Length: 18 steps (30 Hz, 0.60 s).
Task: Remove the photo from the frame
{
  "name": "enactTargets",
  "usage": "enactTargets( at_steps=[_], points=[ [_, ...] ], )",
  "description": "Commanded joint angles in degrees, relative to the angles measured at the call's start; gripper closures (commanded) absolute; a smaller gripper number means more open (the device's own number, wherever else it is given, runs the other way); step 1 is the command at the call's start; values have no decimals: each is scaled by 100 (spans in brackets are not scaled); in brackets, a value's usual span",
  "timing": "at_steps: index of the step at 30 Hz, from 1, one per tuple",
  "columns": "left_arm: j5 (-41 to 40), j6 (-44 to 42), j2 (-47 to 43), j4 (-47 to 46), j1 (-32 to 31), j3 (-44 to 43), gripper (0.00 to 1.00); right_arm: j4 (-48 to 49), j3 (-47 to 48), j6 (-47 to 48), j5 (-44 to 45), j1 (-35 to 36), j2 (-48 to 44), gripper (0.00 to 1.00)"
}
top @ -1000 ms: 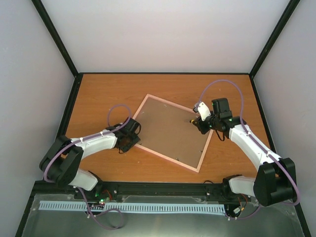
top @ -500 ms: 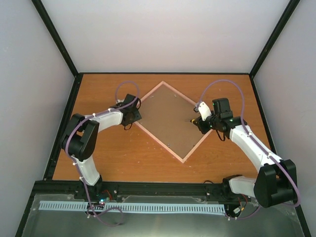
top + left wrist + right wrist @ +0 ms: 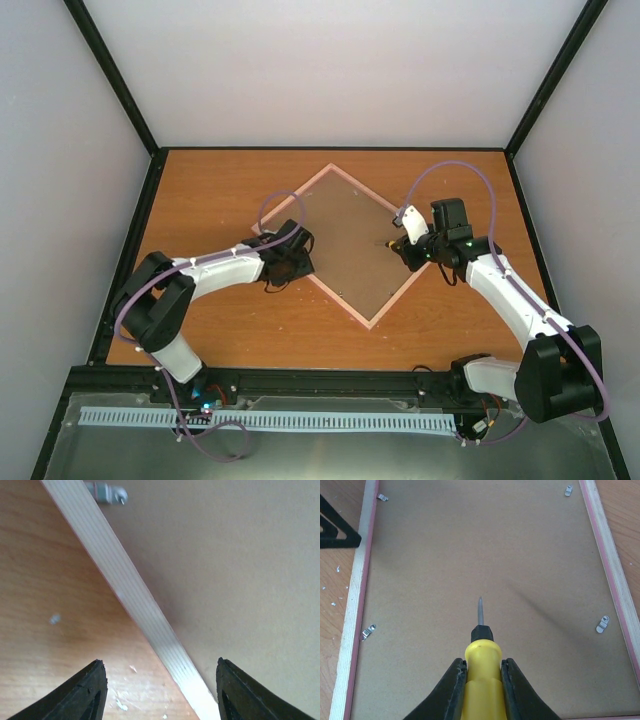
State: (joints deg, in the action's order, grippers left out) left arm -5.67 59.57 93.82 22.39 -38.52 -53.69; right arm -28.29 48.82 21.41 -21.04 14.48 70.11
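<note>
The frame (image 3: 366,321) lies back up on the table, turned like a diamond, with a brown backing board (image 3: 345,240) filling it. The photo is hidden under the board. My left gripper (image 3: 290,265) is at the frame's lower-left side. In the left wrist view it (image 3: 160,662) is open, its fingers standing either side of the pale frame edge (image 3: 150,615) with nothing gripped. My right gripper (image 3: 398,247) hovers over the board's right part, shut on a yellow-handled screwdriver (image 3: 482,680). The screwdriver's metal tip (image 3: 480,607) points at the bare board (image 3: 485,545).
Small metal clips hold the board along the frame's inner edge (image 3: 603,624), (image 3: 367,631), (image 3: 107,492). A black triangular part (image 3: 335,530) sits just outside the frame's edge. White flecks lie on the wooden table (image 3: 50,580). Black posts and pale walls enclose the table.
The frame has swung round from a tilted lie to a diamond. My left arm went up its left side, then came back down to the lower-left edge, opening wider. The right arm stayed put.
</note>
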Motion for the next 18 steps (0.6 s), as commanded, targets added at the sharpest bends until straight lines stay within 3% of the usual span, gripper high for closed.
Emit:
enactTargets(
  at_steps=[1,18],
  points=[
    [168,707,122,279,-215,-91,41,-9,164,54,-39,-40,-132,97],
    [293,320,1232,686,-356,-1021,52,-27,163,114,-28,-34,-116,97]
  ],
)
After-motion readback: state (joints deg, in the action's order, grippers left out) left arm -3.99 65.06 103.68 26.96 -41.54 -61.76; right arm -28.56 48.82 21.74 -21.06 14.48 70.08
